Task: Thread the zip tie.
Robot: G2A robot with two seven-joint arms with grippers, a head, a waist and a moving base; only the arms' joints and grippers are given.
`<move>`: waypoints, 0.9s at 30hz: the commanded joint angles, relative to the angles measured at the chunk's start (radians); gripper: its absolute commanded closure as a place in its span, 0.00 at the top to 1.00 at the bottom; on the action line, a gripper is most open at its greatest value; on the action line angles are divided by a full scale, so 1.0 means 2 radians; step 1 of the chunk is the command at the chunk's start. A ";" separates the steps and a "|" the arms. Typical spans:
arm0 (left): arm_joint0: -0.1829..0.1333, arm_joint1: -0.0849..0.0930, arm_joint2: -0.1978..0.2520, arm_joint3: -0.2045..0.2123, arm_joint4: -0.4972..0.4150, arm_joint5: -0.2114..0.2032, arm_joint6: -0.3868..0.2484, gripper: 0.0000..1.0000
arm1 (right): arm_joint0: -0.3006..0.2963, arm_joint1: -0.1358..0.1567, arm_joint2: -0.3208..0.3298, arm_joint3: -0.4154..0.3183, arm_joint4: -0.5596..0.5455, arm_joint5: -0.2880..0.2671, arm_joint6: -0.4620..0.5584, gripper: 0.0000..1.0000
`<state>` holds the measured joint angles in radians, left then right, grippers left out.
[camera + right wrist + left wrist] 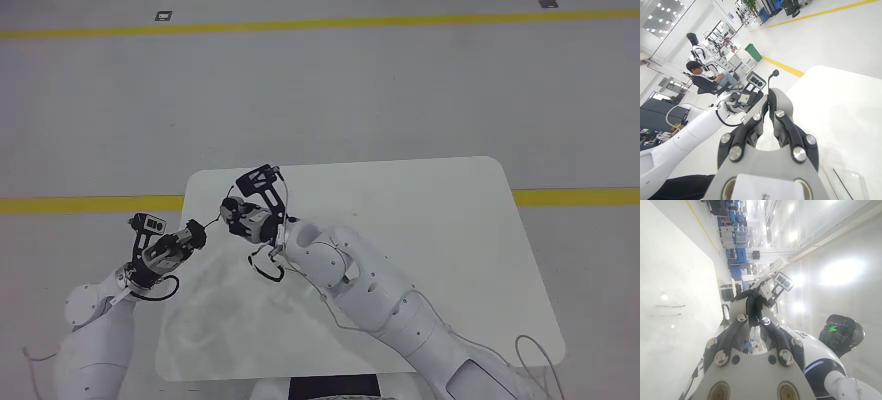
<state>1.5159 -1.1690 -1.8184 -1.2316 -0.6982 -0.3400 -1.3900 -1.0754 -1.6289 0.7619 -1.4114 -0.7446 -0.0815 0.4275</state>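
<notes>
My right gripper (769, 99) is shut on a black zip tie (770, 79). Its square head (775, 72) sticks out past the fingertips. My left gripper (753, 302) is shut too, with a thin black strap (754, 330) running between its fingers. In the top view the two grippers face each other over the table's left part, left gripper (196, 235) and right gripper (231, 214) a short gap apart, and the thin zip tie (212, 220) bridges that gap. How the strap lies between the two grippers' fingertips can be seen.
A clear tray (668, 310) lies on the white table (430, 240) near its left front, holding spare black zip ties (670, 306). The same tray (851, 180) lies well below my right gripper. The table's left edge (186, 200) is close to both grippers.
</notes>
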 commanded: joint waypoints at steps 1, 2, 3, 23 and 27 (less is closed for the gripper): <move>0.000 0.000 0.000 0.000 0.000 0.000 0.000 0.00 | 0.001 -0.001 -0.001 0.002 -0.003 0.003 -0.002 0.00; 0.000 0.000 0.000 0.000 0.000 0.000 0.000 0.00 | 0.002 -0.001 -0.002 0.002 -0.005 0.005 -0.003 0.00; 0.000 0.000 0.000 0.000 0.000 0.000 0.000 0.00 | 0.002 -0.001 -0.003 0.003 -0.007 0.006 -0.004 0.00; 0.000 0.000 0.000 0.000 0.000 0.000 0.000 0.00 | 0.004 -0.004 -0.006 0.004 -0.024 0.021 -0.009 0.00; 0.000 0.000 0.000 0.000 0.000 0.000 0.000 0.00 | 0.000 -0.003 -0.003 -0.002 -0.027 0.018 -0.011 0.00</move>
<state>1.5159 -1.1690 -1.8184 -1.2316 -0.6982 -0.3400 -1.3900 -1.0734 -1.6355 0.7551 -1.4121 -0.7972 -0.0432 0.4043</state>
